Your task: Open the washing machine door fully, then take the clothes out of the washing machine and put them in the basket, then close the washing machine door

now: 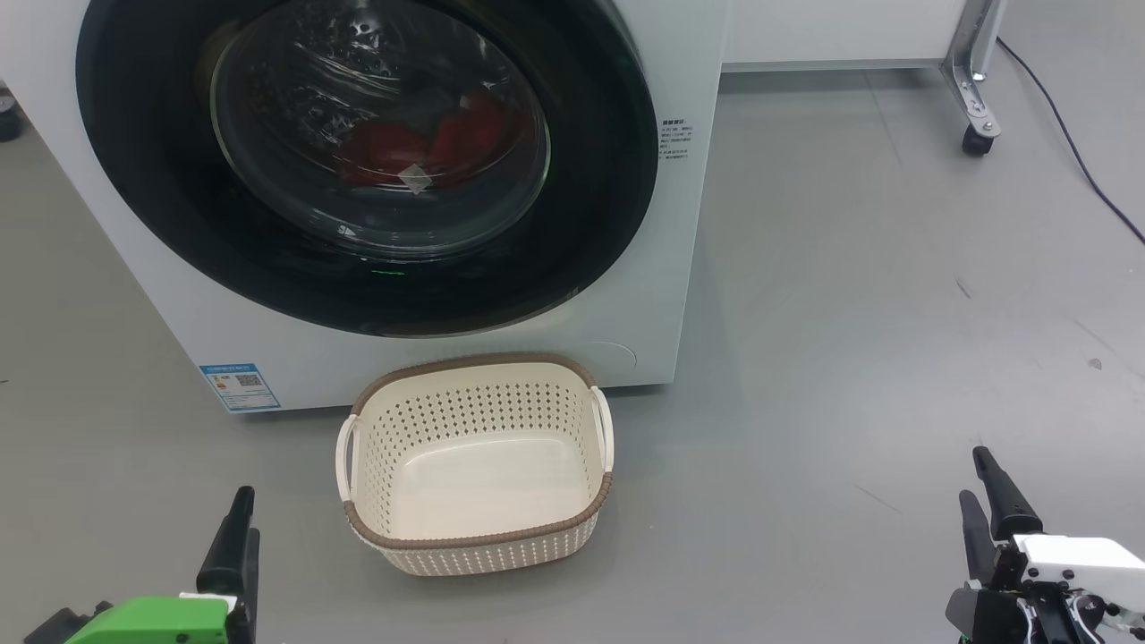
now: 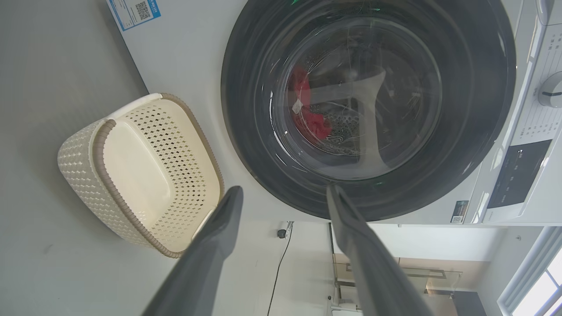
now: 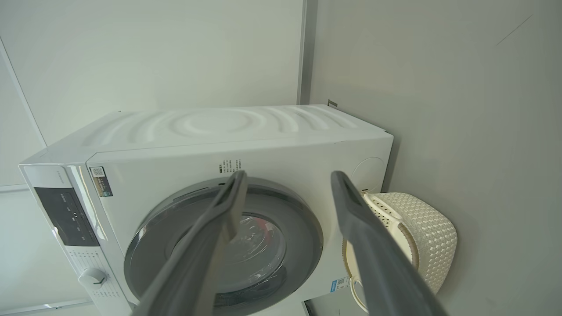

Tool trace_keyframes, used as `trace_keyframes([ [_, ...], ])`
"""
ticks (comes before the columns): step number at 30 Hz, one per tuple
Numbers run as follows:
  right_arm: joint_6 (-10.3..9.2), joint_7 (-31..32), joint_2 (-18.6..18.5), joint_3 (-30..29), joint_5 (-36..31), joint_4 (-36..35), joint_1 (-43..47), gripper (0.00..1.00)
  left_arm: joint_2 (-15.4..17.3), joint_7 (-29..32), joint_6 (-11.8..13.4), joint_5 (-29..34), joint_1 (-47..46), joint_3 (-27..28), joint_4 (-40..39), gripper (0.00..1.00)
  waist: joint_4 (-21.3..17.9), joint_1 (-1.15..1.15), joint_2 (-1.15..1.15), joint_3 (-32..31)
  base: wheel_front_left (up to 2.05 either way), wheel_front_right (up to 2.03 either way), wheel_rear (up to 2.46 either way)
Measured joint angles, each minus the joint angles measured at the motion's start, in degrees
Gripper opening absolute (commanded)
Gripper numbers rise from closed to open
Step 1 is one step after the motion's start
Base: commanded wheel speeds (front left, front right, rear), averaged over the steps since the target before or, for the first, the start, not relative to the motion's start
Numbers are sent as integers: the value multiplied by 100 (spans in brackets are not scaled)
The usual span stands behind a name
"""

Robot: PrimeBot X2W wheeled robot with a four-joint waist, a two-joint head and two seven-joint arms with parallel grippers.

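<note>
A: Left gripper (image 2: pixel 284 188) status?
B: Released, jaws wide apart, nothing between; low at lower left of head view, clear of all items.
A: Right gripper (image 3: pixel 288 173)?
B: Likewise spread, holding nothing; at lower right, well apart from the basket (image 1: pixel 483 539).
A: Washing machine door (image 1: pixel 143 179)?
B: Shut flush against the white washing machine (image 1: pixel 644 349).
A: Location of the clothes (image 1: pixel 465 134)?
B: Inside, behind the door's glass window (image 1: pixel 295 116); red, with a white tag (image 1: pixel 414 179) showing.
A: Basket position?
B: Upright on the grey floor (image 1: pixel 850 313), just in front of the washing machine, below the door, cream bottom visible. Blue sticker (image 1: pixel 240 386) to its left on the lower front panel.
</note>
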Motion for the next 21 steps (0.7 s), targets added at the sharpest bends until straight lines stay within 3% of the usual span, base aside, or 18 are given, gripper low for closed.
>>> trace_keyframes([
  [10, 0, -89, -81, -12, -174, -59, -1, 100, 0, -168, 0, 75, -34, -144, -49, 100, -4, 0, 0, 5, 0, 0, 0],
  [11, 0, -278, -222, 25, -533, -99, -2, 100, 9, -400, 0, 486, -136, -348, -70, 100, -1, 0, 0, 9, 0, 0, 0],
  [21, -1, -602, -566, 199, -1427, -98, -3, 100, 182, -604, 11, 1527, -292, -576, -46, 100, 7, 0, 0, 6, 0, 0, 0],
])
